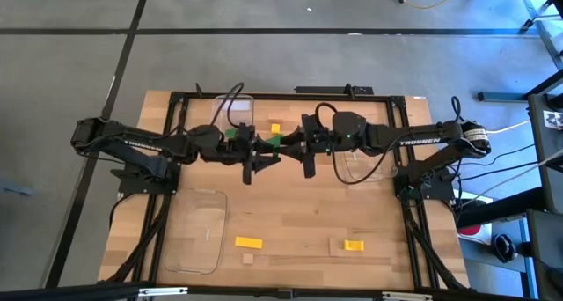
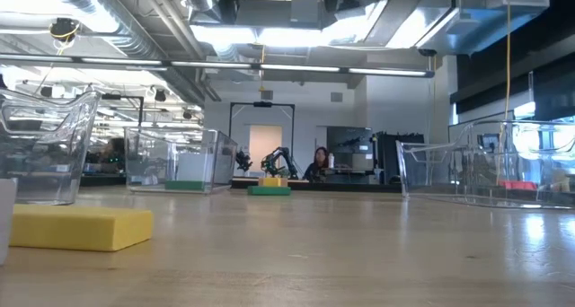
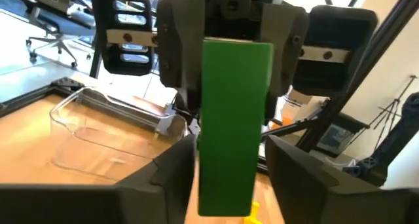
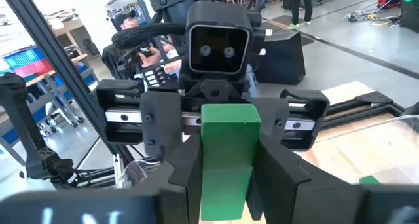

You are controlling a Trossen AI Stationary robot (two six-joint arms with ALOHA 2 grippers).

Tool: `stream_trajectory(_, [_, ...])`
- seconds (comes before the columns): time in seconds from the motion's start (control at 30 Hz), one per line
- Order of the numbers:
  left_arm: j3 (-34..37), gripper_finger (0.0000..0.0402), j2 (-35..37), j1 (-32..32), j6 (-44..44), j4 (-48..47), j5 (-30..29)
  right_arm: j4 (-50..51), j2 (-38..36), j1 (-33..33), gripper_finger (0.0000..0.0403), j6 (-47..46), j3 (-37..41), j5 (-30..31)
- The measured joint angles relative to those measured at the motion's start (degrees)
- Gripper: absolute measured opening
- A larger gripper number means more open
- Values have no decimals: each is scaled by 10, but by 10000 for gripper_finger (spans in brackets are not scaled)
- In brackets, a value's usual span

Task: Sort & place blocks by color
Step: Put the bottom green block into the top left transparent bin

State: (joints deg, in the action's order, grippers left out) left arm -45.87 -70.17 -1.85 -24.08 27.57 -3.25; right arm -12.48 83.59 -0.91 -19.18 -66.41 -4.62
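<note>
Both arms meet above the table's middle, toward its far side, with one bright green block [image 1: 274, 142] between them. My left gripper [image 1: 261, 148] comes from the left and my right gripper [image 1: 295, 145] from the right, the right shut on one end of that block and the left just closing on the other. In the left wrist view the green block [image 3: 232, 126] runs from my own fingers to the right gripper facing me; the right wrist view shows the green block [image 4: 228, 155] the same way. Two yellow blocks [image 1: 249, 243] [image 1: 353, 245] and a tan cube [image 1: 248, 258] lie flat near the table's near edge. My left gripper is just closing on the green block's left end [image 3: 222, 185] with its two fingers, coming level from the table's left and lying along the block. The block is lifted clear of the table. My right gripper pinches the block's right end [image 4: 222, 191] between its two fingers, level from the table's right, also along the block. The block spans the gap between the two grippers.
A clear tray [image 1: 201, 229] lies near the left front, another clear tray [image 1: 236, 114] with a green piece at the far left, a third clear tray [image 1: 368, 165] under the right arm. A yellow block [image 1: 275, 128] lies by the far edge. A person sits in the room beyond.
</note>
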Motion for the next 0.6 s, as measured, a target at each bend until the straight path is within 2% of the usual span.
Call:
stream_trajectory(0.13, [0, 95, 0, 0, -3, -15, -5, 4, 0, 0, 105, -3, 0, 0])
stream_trajectory(0.2, [0, 94, 1, 4, -2, -20, -6, 7, 0, 0, 120, -1, 0, -1])
stream_trajectory(0.4, [0, 94, 17, 25, 1, -57, 18, 49, -18, 0, 231, -1, 0, 0])
stream_trajectory(0.5, [0, 94, 60, 40, 12, -120, 24, 115, -48, -3, 253, 2, 0, 0])
stream_trajectory(0.6, [1, 94, 122, 57, 35, -209, 19, 198, -87, -7, 258, 1, 2, 3])
